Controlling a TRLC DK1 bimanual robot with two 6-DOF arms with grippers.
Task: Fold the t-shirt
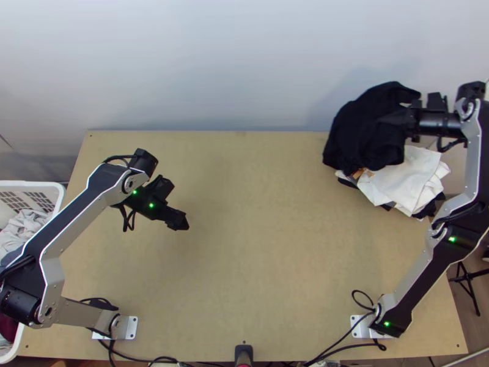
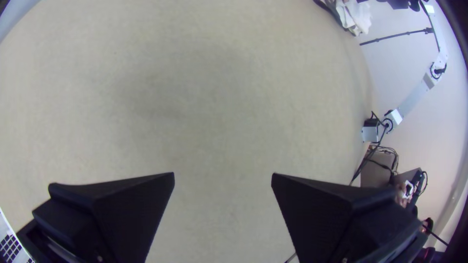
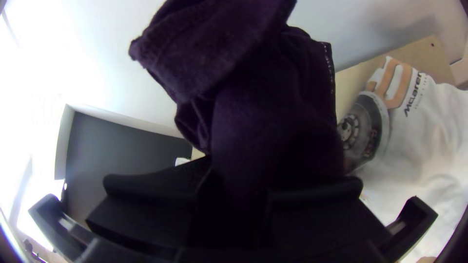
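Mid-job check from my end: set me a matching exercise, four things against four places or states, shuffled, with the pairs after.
1. Left gripper
2. Right gripper
3. White printed cloth
4. White basket

A. By the left edge of the table
B. Shut on dark garment
C. Near the table's far right corner
D. Open, over the table's left half

Pairs: 1-D, 2-B, 3-C, 4-A

A pale wall [image 1: 214, 61] stands behind the table [image 1: 257, 257].

Robot lab, seemingly: arms [image 1: 76, 221] mounted on wooden table [image 1: 257, 244], cables [image 1: 360, 346].
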